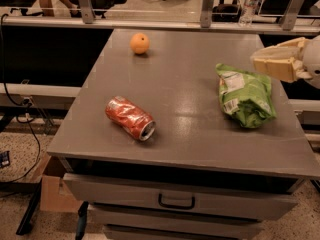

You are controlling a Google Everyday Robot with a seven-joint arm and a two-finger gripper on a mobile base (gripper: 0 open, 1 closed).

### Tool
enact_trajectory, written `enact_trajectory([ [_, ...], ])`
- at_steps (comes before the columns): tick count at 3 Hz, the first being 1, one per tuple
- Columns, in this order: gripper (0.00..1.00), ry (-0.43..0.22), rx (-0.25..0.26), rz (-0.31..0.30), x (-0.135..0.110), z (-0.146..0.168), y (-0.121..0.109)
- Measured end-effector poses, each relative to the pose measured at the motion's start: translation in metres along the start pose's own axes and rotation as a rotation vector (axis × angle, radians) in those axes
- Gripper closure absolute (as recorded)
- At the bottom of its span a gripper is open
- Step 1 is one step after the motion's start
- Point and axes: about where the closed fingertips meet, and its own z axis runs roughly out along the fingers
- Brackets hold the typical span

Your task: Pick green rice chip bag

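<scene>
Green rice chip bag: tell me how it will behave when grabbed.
The green rice chip bag looks crumpled, so it will probably give and crinkle, not hold stiff. Its glossy foil may slip. Lying flat on the table, it shouldn't roll. The hand hovers near its far end.

Gray table (190,144) w/ a drawer (125,196) below, black handle in the middle. Squashed red can (130,118) lies on its side, front left. Orange (140,43) sits at the back, well apart from the can. Water bottle (250,4) stands behind the table. Cardboard box (52,194) on the floor, bottom left. Gripper (257,61) is by the table's right edge.
</scene>
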Motion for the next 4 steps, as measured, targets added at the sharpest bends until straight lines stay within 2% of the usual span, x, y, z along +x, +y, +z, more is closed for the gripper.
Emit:
enact_trajectory([
  [2,0.36,0.172,-0.039,0.066,0.050,0.014,0.019],
  [3,0.12,0.223,-0.038,0.073,0.068,0.021,0.034],
  [4,0.00,0.255,-0.011,0.086,0.081,0.019,0.036],
])
